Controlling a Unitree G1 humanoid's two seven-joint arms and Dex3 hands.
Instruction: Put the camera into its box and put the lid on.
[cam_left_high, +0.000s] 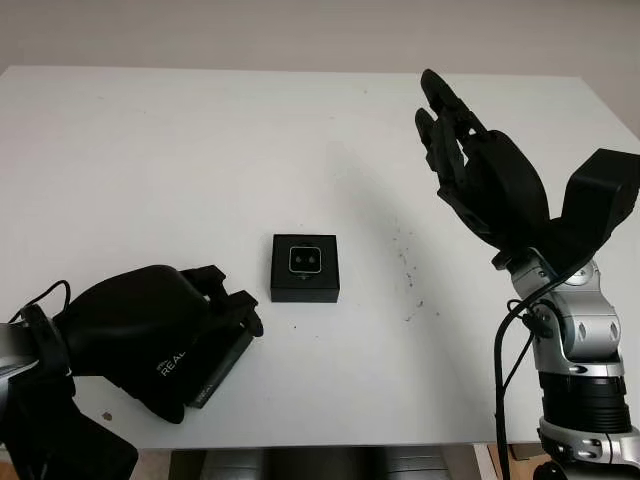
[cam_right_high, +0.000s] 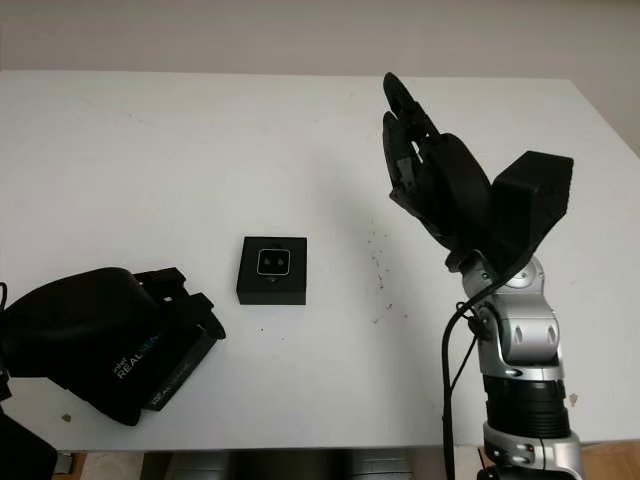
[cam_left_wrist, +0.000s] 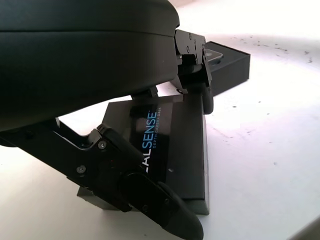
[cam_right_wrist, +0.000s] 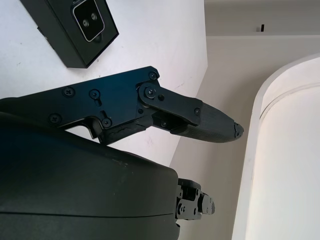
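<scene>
The camera (cam_left_high: 305, 259) sits seated in its black box (cam_left_high: 305, 268), lens side up, near the middle of the white table (cam_left_high: 150, 150). The first step of the task therefore appears done; the step in hand is the lid.

The lid (cam_left_wrist: 172, 150), a flat black piece printed with "REALSENSE" lettering, lies on the table toward the near left corner, well apart from the box. The left robot hand (cam_left_high: 150, 335) is down over it, with fingers (cam_left_wrist: 150, 197) curled against its edges. Contact looks close, but the lid rests on the table; it is judged gripped, not lifted.

The right robot hand (cam_left_high: 475, 165) is raised above the table on the right side, well clear of the box, open and holding nothing.

Next move, as judged: lift the lid, carry it rightward and away from the robot to a position over the box, square its edges with the box walls, and lower it level. A tilted approach could catch a corner or push the box across the table.

Dark specks (cam_left_high: 405, 262) mark the table right of the box. Nothing stands between lid and box.
</scene>
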